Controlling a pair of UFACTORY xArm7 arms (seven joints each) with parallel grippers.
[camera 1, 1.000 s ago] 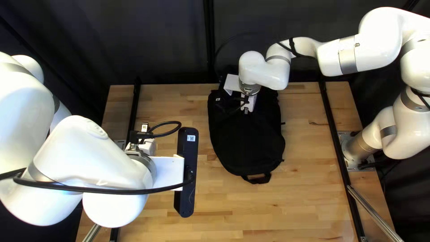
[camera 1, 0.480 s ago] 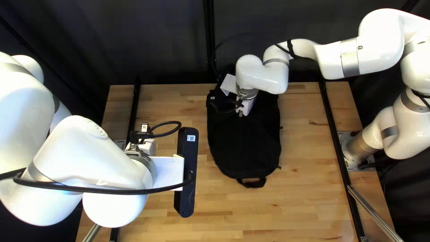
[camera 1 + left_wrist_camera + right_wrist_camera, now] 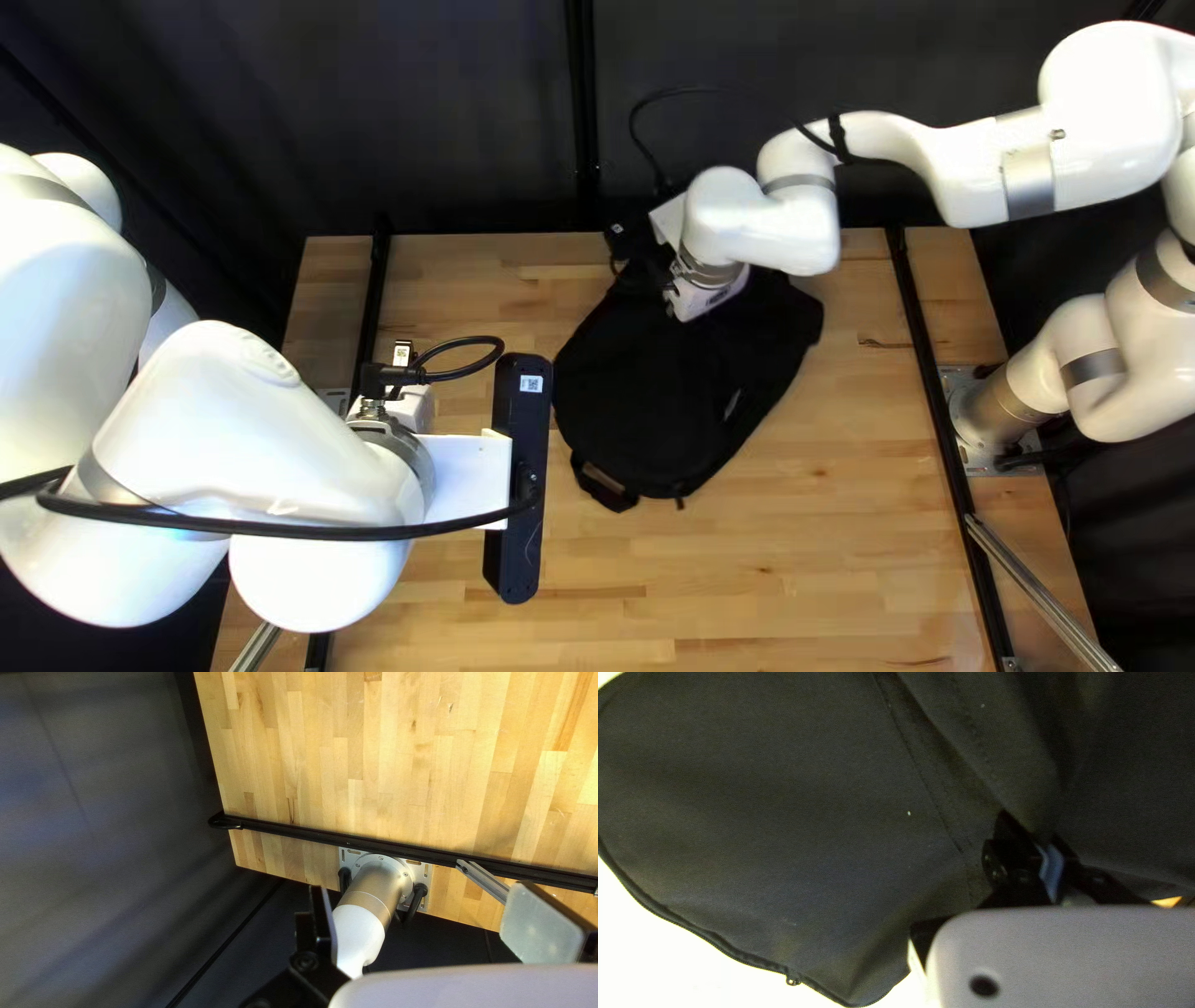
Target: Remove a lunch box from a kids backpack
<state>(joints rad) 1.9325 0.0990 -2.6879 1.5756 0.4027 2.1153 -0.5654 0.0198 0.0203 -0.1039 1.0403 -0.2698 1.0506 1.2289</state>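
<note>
The black backpack (image 3: pixel 666 405) lay aslant on the wooden worktop (image 3: pixel 809 560), its far end at the right pincer (image 3: pixel 707 296), which pinched a fold of its cloth. From there the bag reached toward the near edge, ending in a handle loop (image 3: pixel 606 489). The left pincer (image 3: pixel 411 408), well apart from it, stood spread, nothing between its fingers.

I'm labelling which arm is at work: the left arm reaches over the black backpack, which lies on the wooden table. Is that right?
Wrong arm: the top left view shows the right arm reaching over the black backpack, which lies on the wooden table.
</note>
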